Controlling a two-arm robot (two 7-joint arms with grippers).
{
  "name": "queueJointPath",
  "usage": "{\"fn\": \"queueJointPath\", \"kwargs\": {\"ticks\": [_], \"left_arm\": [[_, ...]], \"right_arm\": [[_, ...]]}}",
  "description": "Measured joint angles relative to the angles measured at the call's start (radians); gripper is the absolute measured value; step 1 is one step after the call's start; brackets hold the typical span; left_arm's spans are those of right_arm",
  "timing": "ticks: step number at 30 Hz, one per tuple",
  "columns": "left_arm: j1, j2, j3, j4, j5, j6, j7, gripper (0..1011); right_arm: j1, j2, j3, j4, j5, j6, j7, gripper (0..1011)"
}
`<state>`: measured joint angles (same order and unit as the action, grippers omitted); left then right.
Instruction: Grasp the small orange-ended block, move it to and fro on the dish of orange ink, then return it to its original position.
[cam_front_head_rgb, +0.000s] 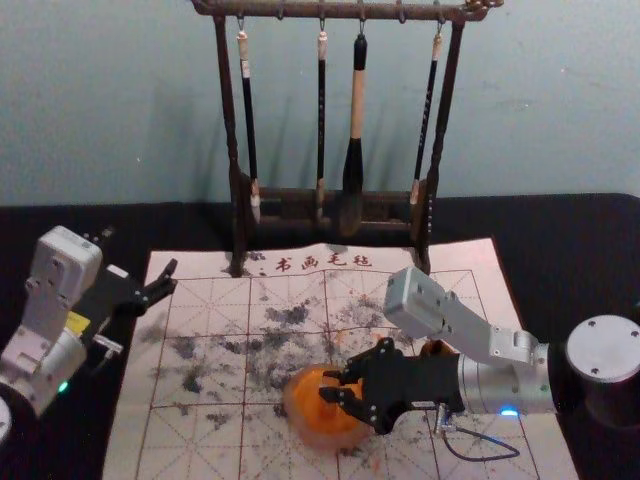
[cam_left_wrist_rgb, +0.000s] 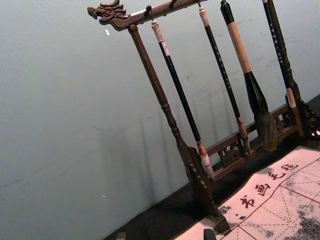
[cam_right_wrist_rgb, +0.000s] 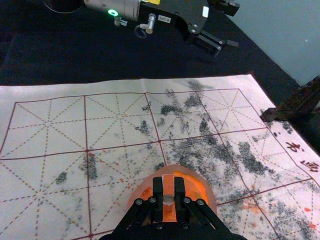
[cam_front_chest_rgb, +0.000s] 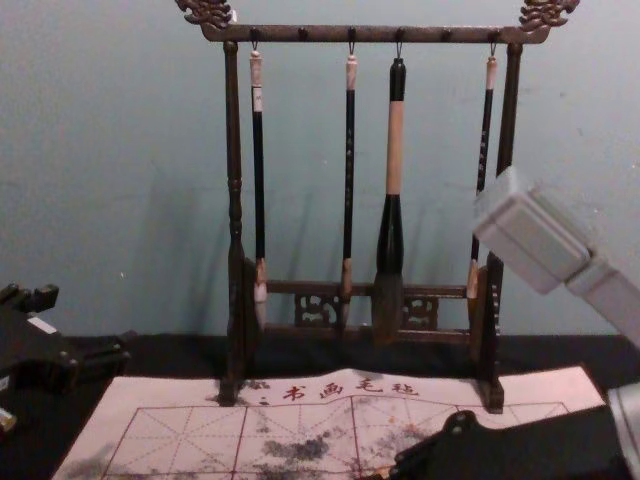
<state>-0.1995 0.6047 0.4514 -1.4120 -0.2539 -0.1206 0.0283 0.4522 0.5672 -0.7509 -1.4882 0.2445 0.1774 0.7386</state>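
Right end effector (cam_front_head_rgb: 327, 384) grips block (cam_right_wrist_rgb: 168, 188) at dish (cam_right_wrist_rgb: 209, 194); left (cam_front_head_rgb: 141, 251) near “书画毛毡” mat (cam_front_head_rgb: 200, 440).

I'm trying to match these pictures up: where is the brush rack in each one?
Head view: the rack, top centre, at the mat's far edge.
Left wrist view: beyond the mat, with brushes hanging from it.
Right wrist view: one dark foot, at the mat's edge.
Chest view: large, centre, reaching the top.
Shared landmark: printed characters beside the rack.

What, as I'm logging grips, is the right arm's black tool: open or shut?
Shut on the small orange-ended block; the right tool has a finger against each side.
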Motion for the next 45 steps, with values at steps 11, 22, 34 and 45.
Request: {"fn": "queueJointPath", "kwargs": {"ticks": [11, 22, 34, 45], "left_arm": [[0.0, 0.0, 0.0, 0.0, 0.0, 0.0, 0.0, 1001], [0.0, 0.0, 0.0, 0.0, 0.0, 0.0, 0.0, 1001], [0.0, 0.0, 0.0, 0.0, 0.0, 0.0, 0.0, 1001], [0.0, 0.0, 0.0, 0.0, 0.0, 0.0, 0.0, 1001]], "right_arm": [[0.022, -0.024, 0.007, 0.034, -0.011, 0.022, -0.01, 91], [0.004, -0.005, 0.037, 0.024, 0.012, 0.046, -0.019, 91], [-0.046, 0.049, 0.054, -0.054, 0.043, 0.06, -0.016, 90], [-0.044, 0.053, 0.034, -0.075, 0.046, 0.061, -0.001, 91]]}}
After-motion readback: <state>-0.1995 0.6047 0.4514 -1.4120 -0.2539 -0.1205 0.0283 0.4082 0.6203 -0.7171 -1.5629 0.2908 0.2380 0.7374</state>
